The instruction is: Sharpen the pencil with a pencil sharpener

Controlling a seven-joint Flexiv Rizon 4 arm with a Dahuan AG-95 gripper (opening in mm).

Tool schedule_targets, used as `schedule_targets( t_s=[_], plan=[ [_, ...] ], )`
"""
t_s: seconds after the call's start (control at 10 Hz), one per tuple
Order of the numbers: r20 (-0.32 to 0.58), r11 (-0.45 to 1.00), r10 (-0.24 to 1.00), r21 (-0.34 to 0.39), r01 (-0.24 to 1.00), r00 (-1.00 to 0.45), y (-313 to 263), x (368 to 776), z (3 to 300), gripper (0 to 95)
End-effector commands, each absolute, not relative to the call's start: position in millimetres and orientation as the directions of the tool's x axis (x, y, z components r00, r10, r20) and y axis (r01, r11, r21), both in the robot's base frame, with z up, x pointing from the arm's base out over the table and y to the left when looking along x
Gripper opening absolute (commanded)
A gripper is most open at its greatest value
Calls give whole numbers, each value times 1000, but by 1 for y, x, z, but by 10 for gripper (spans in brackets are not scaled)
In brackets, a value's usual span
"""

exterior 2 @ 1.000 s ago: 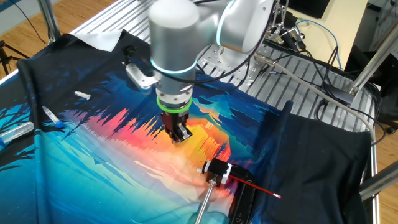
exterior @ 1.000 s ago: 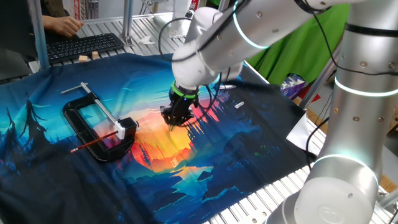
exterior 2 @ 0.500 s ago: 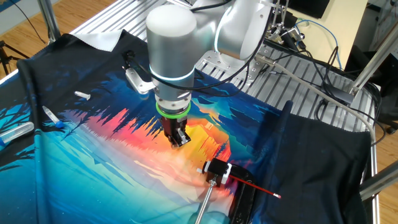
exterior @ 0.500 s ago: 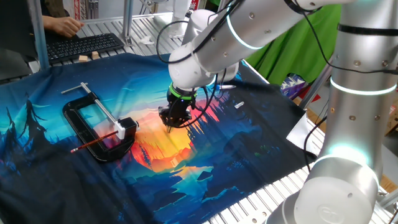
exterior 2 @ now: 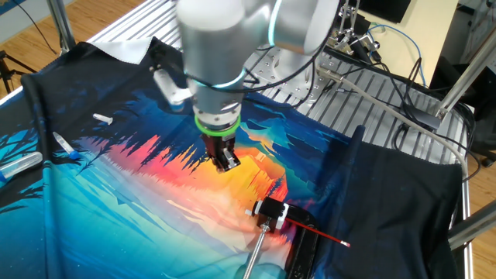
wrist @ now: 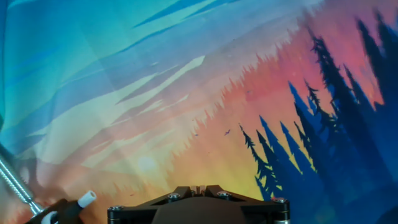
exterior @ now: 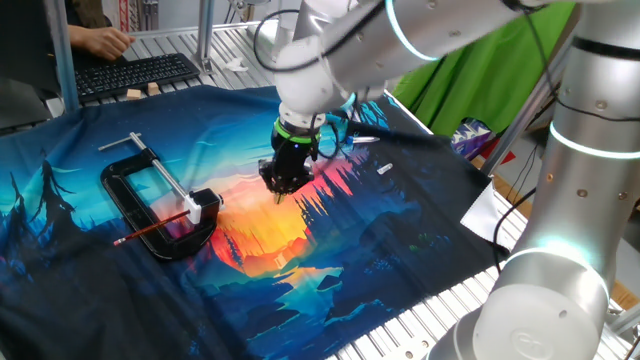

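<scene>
My gripper (exterior: pixel 279 190) hovers mid-bench, fingers look closed on nothing, though they're small here. The pencil (exterior: pixel 153 230) lies across the C-clamp (exterior: pixel 150 203) at the end away from the keyboard, long axis pointing back at me.

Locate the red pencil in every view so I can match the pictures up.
One fixed view: pencil at lower left, lying across the black C-clamp.
The other fixed view: pencil at bottom, right of centre, lying over the same C-clamp.
Hand view: not in it.
Shared landmark: the clamp's silver screw rod, also at the hand view's bottom-left edge.
</scene>
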State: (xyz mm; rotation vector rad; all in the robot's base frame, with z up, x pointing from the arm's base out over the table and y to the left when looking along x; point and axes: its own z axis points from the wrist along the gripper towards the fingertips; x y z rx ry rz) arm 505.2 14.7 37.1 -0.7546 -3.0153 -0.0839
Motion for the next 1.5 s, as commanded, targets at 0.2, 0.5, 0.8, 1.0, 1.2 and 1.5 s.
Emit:
schedule_targets(
  t_s=[0.2, 0.5, 0.8, 1.0, 1.2, 1.5],
  plan=[
    [57, 756, 651, 39, 653, -757, 22, 507, 42, 0],
    [98, 513, 853, 29, 858, -513, 32, 509, 43, 190],
    [148, 276, 950, 24, 961, -276, 40, 507, 44, 190],
    [163, 138, 977, 13, 990, -138, 54, 510, 43, 190],
    [174, 71, 982, 8, 997, -71, 64, 510, 42, 190],
    [205, -38, 978, 9, 999, 36, 78, 513, 42, 190]
  ],
)
